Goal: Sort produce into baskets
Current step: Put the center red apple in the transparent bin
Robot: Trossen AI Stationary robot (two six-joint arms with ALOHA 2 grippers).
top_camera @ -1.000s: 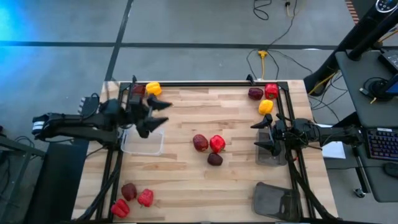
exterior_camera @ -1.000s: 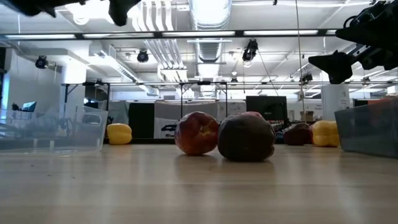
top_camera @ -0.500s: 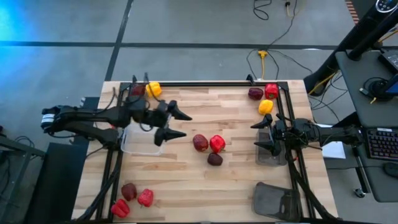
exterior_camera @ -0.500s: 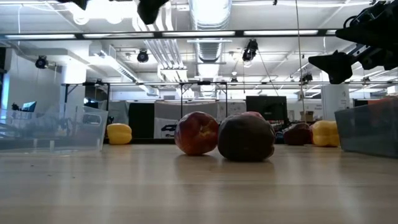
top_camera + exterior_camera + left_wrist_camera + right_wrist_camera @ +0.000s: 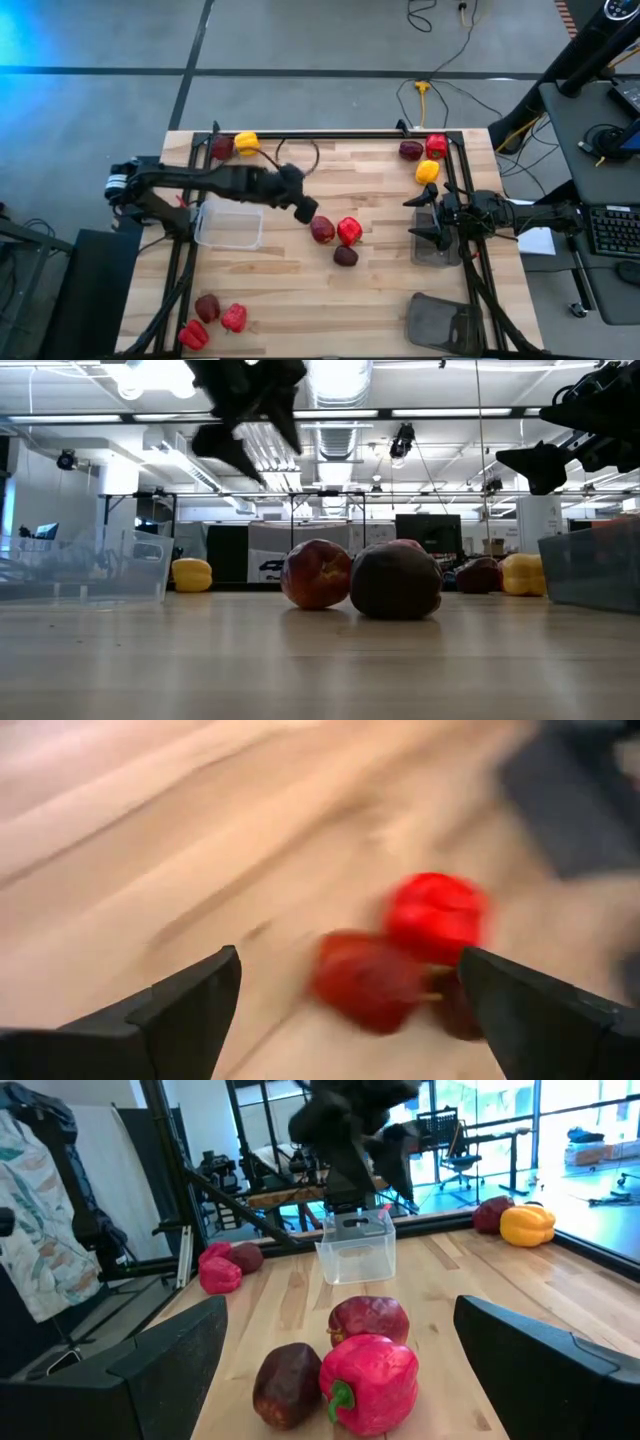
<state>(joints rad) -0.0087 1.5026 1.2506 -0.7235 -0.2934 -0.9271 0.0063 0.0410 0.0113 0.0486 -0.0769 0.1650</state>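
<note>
Three pieces of produce lie together mid-table: a maroon one point(image 5: 322, 229), a bright red one point(image 5: 349, 231) and a dark maroon one point(image 5: 346, 256). My left gripper point(image 5: 305, 208) hangs open above the table just left of them, tipped downward. In the left wrist view the maroon piece point(image 5: 365, 982) shows between its spread fingers, untouched. A clear basket point(image 5: 230, 225) rests on the table at the left. My right gripper point(image 5: 416, 218) waits open at the right, over a translucent basket point(image 5: 437, 247). A dark grey basket point(image 5: 445, 322) sits at the near right.
More produce lies in the corners: a maroon piece point(image 5: 222, 146) and a yellow one point(image 5: 246, 143) at the far left, three pieces point(image 5: 427, 160) at the far right, and three point(image 5: 212, 320) at the near left. A black frame point(image 5: 330, 134) borders the table.
My left gripper has swung from above the clear basket toward the table's right, to the three pieces mid-table. On the way it has sunk a good way, tipped from nearly level to pointing downward, and rolled. It has stayed open.
</note>
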